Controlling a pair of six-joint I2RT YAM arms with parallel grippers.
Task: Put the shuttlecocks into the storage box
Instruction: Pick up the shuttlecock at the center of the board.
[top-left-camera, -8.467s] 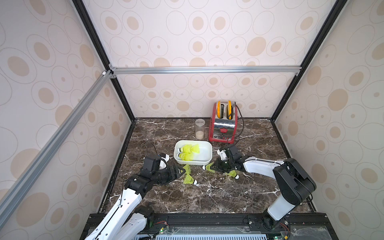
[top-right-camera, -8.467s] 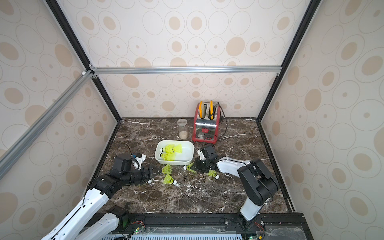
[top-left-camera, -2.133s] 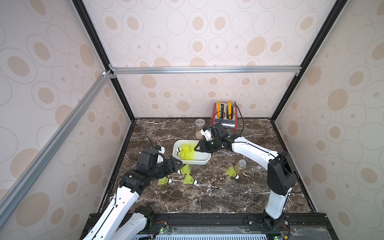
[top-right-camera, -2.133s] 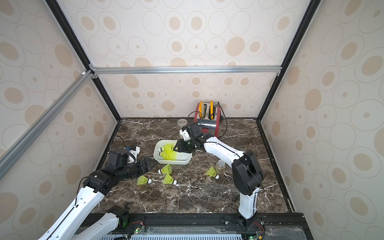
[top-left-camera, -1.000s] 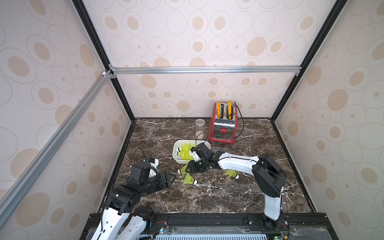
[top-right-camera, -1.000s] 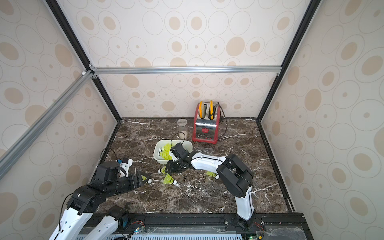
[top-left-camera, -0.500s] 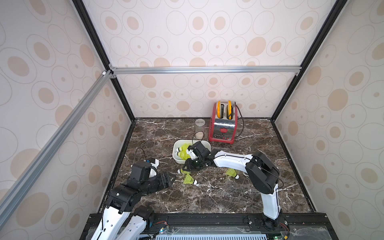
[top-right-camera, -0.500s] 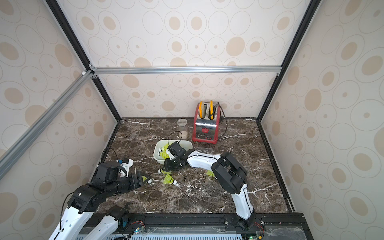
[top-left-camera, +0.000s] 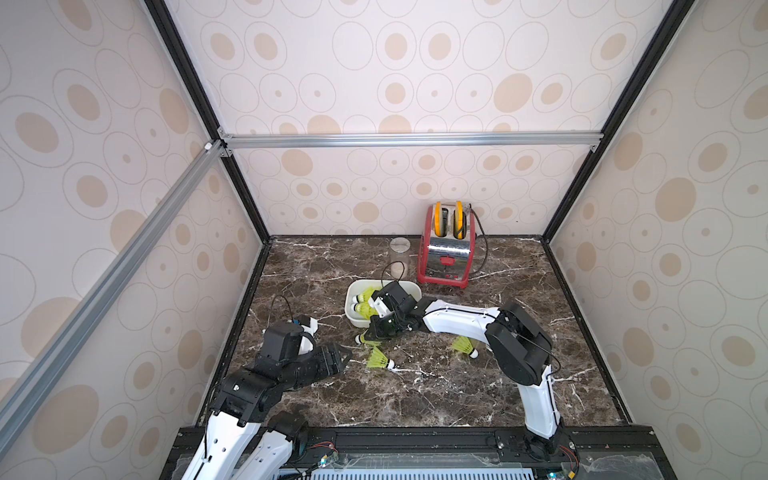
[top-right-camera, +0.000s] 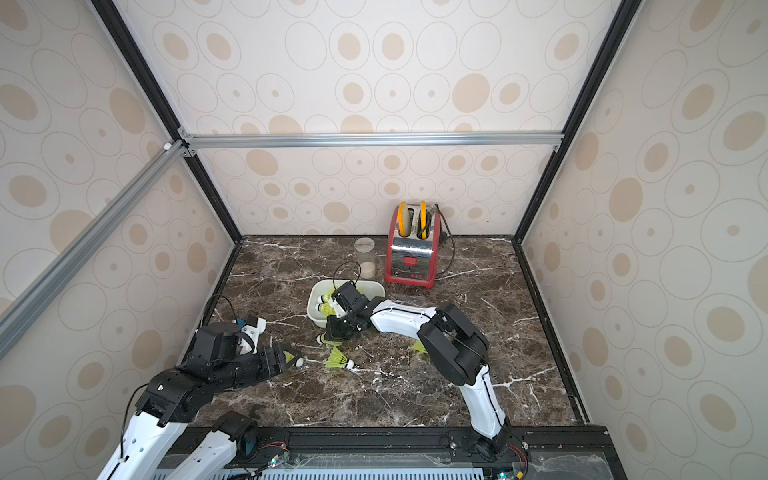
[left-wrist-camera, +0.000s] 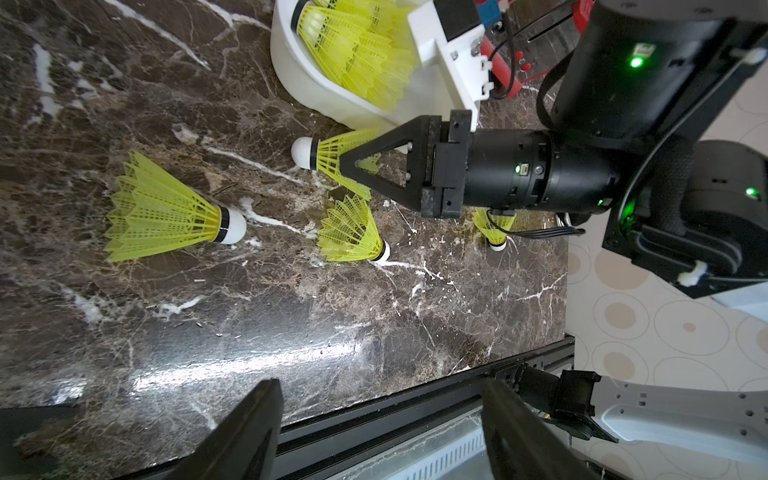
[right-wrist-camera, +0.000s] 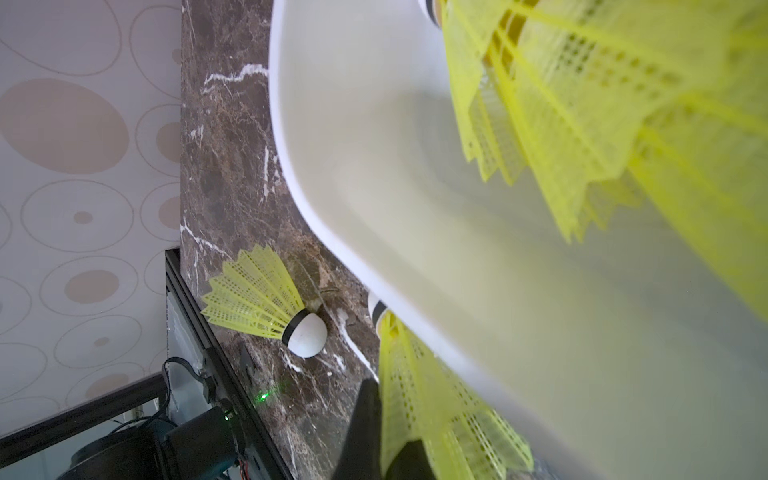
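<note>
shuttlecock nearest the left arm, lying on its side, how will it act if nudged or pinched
This shuttlecock has an open mesh skirt, so probably very light and squashy. Lying as a cone, it would likely roll in a curve.

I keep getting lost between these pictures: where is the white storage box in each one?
A top view: storage box mid-table, in front of the toaster.
A top view: likewise mid-table.
Left wrist: beyond the loose shuttlecocks.
Right wrist: close up, filling much of the picture.
Shared landmark: the shuttlecock in the right gripper, beside the box.
</note>
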